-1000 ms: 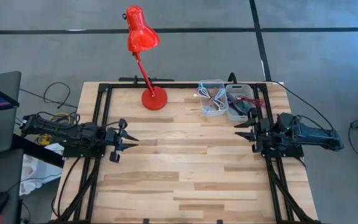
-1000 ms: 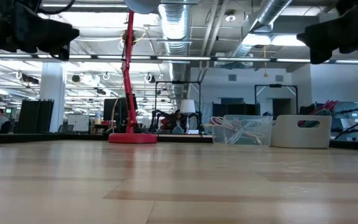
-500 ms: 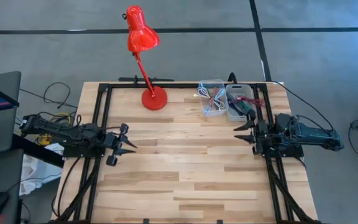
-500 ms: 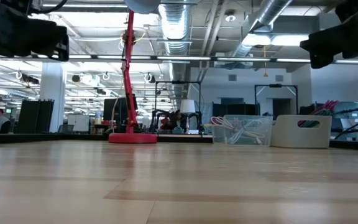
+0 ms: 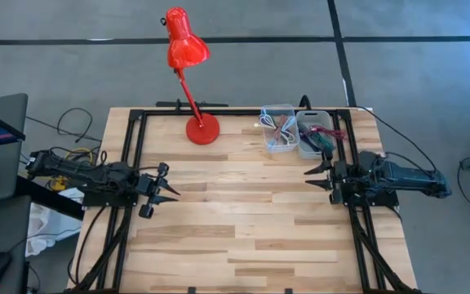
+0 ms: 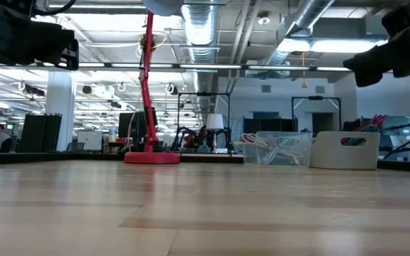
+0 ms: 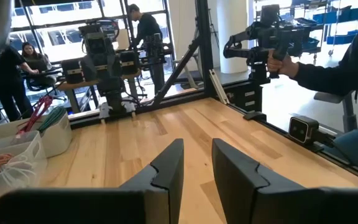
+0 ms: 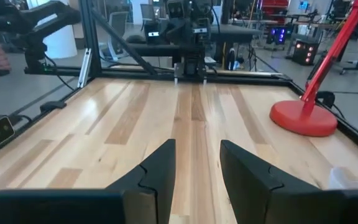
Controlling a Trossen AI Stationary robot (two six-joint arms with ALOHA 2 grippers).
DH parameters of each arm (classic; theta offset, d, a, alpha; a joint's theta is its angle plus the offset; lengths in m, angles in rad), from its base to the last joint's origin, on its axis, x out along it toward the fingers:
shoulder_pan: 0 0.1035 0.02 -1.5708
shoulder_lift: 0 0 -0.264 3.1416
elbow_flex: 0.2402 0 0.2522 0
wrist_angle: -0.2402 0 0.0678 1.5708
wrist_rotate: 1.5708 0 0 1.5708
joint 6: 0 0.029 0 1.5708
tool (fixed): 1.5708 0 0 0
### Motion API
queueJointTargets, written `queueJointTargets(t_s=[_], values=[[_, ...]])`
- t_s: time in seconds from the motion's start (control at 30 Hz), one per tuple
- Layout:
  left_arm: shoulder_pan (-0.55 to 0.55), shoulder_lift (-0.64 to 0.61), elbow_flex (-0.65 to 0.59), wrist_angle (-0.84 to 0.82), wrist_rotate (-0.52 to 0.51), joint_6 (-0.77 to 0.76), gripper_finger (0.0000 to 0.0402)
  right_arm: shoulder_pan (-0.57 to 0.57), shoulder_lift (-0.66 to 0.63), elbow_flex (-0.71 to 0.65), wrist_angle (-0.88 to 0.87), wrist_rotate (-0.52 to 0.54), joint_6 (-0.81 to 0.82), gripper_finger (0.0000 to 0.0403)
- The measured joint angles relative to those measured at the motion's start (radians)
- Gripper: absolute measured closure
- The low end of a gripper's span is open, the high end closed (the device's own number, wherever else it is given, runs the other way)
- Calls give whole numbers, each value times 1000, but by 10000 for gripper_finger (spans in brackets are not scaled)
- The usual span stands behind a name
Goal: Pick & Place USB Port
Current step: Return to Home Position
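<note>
The left gripper (image 5: 170, 189) and right gripper (image 5: 310, 180) hover by the table's (image 5: 243, 237) side edges, jaws apart and empty. Near the far right corner, cables (image 5: 282, 131) fill the clear bin (image 5: 277, 106) and gray bin (image 5: 312, 113).

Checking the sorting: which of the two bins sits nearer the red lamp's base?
The transparent bin; the gray bin stands on its far side from the lamp base.

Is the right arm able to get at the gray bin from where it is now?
Probably yes. The right gripper hangs above the table, fingers open, close beside the gray bin, with nothing between them. The transparent bin stands on the bin's far side, out of the way.
</note>
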Motion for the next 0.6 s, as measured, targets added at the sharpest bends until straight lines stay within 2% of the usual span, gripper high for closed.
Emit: queueJointTargets(t_s=[0.27,0.6], values=[[0,0,1,-15,-1,0,318,0,0,-65,110,3,-26,284],[0,-34,2,-105,-1,7,318,0,0,-64,80,3,-27,285]])
